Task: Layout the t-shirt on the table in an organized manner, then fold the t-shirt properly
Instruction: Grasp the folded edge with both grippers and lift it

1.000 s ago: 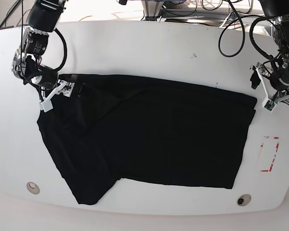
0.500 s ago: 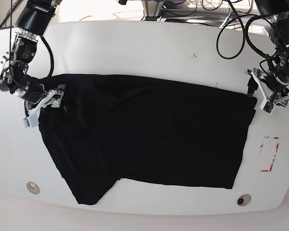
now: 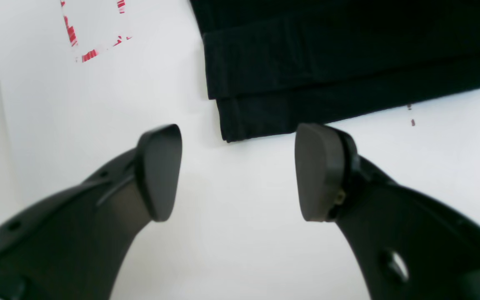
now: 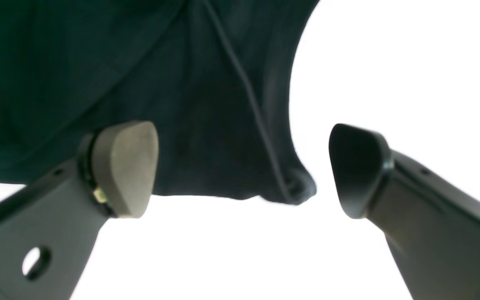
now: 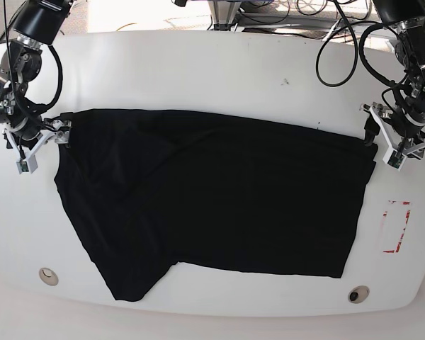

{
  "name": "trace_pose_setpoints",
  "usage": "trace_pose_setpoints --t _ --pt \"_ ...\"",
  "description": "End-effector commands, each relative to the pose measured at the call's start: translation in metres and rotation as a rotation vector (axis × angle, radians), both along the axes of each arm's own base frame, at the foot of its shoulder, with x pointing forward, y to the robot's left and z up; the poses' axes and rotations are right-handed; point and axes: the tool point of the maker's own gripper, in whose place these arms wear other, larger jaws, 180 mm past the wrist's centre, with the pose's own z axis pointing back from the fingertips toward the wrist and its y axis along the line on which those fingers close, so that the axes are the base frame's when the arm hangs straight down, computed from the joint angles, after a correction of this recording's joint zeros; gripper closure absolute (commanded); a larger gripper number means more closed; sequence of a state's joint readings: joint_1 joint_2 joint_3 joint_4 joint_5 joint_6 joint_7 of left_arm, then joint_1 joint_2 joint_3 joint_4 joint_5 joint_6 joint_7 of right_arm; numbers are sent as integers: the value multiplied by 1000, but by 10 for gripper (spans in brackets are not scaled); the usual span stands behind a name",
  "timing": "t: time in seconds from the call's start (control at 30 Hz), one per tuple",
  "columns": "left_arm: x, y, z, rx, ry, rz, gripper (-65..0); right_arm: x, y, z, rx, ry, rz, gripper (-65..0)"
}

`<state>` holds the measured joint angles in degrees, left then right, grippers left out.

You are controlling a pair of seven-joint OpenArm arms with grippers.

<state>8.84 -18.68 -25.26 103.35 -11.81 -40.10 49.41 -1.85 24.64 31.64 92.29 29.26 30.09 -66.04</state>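
Item: black t-shirt [image 5: 219, 202], short-sleeved, plain; no brand, label or print can be read on it in any view. It lies spread across the middle of the table [image 5: 198, 71], long axis running side to side in the base view, one sleeve end drooping toward the near edge at lower left. Soft creases run diagonally across its left half. In the left wrist view its hemmed corner [image 3: 240, 121] shows two stacked layers, lying flat on the white surface.

Item: table, glossy white, curved edges. Two small round holes near the front edge, one at the left [image 5: 49, 275], one at the right [image 5: 357, 294]. A red dashed rectangle mark [image 5: 397, 227] sits near the right edge, beside the shirt but apart from it. Small dark specks [image 5: 284, 81] toward the far side.

Item: left gripper [image 3: 238, 171], at the base view's right, beside the shirt's far corner. Jaws spread apart, nothing between them; the hem corner lies just beyond the fingertips, over bare table.

Item: right gripper [image 4: 240, 166], at the base view's left, at the shirt's far left corner. Jaws wide apart, not clamped; a puckered cloth corner [image 4: 298, 187] with a seam lies between and beyond the pads.

Surroundings: black cables [image 5: 340, 42] and equipment behind the table's far edge; the room beyond is not legible.
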Motion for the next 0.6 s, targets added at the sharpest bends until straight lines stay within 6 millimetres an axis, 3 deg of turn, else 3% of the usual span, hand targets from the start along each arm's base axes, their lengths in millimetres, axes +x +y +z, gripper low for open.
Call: trace_pose_setpoints --t 0.0,0.23,0.57 --pt "8 -2 12 -7 -51 -8 -389 4 -14 -4 -16 -10 -8 -615" --pt "7 -2 12 -6 -50 -7 -389 -1 -23 -35 50 -1 -64 -615" --pt "5 -3 11 -5 -43 -9 -389 -11 -41 -56 86 16 -124 -610"
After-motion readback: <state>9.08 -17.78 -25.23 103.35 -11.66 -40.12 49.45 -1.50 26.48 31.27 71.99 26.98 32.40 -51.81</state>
